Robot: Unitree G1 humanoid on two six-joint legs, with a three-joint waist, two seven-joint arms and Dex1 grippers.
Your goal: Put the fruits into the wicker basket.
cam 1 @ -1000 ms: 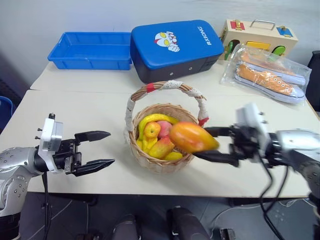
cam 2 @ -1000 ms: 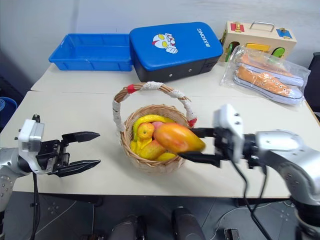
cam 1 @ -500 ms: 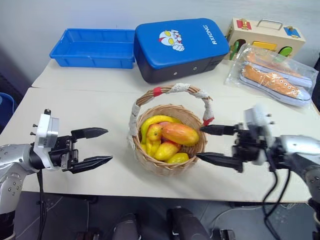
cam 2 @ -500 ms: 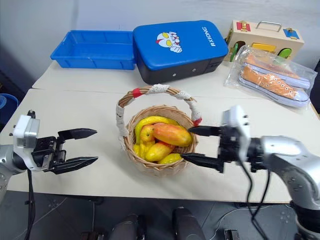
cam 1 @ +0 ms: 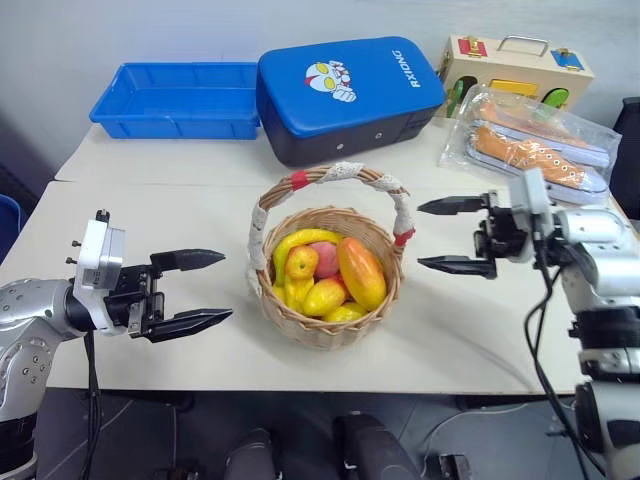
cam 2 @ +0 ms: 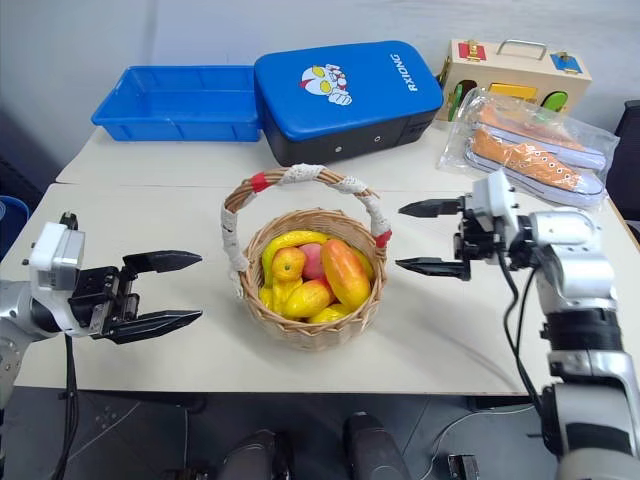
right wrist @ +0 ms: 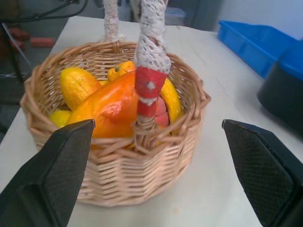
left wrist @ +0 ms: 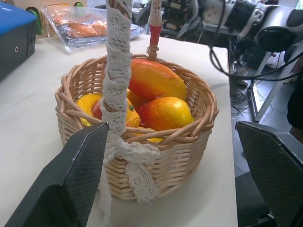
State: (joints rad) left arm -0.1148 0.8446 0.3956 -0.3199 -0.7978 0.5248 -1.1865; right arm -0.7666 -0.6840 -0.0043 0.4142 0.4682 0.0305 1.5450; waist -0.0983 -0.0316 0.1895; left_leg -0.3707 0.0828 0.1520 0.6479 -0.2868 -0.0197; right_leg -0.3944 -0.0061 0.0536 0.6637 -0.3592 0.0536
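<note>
The wicker basket [cam 1: 312,325] stands in the middle of the table, its arched handle [cam 1: 340,173] wrapped in white cord with red tape. Inside lie the fruits: a red-to-yellow mango [cam 1: 362,272] on the right, a yellow banana [cam 1: 305,240], a reddish peach [cam 1: 323,252], and yellow-orange fruits [cam 1: 323,296]. My left gripper [cam 1: 205,290] hovers open and empty to the basket's left, pointing at it. My right gripper [cam 1: 440,236] is open and empty to the basket's right, level with the rim. The right wrist view looks at the mango [right wrist: 111,108] behind the handle.
A blue plastic tray [cam 1: 180,100] and a blue case [cam 1: 350,95] sit at the back of the table. A wooden toy box [cam 1: 515,65] and bagged orange shoes [cam 1: 540,140] lie at the back right, close behind my right arm.
The mango left my right gripper and now lies in the basket. That gripper opened wide and drew back to the right, away from the basket. The left gripper stayed put.
</note>
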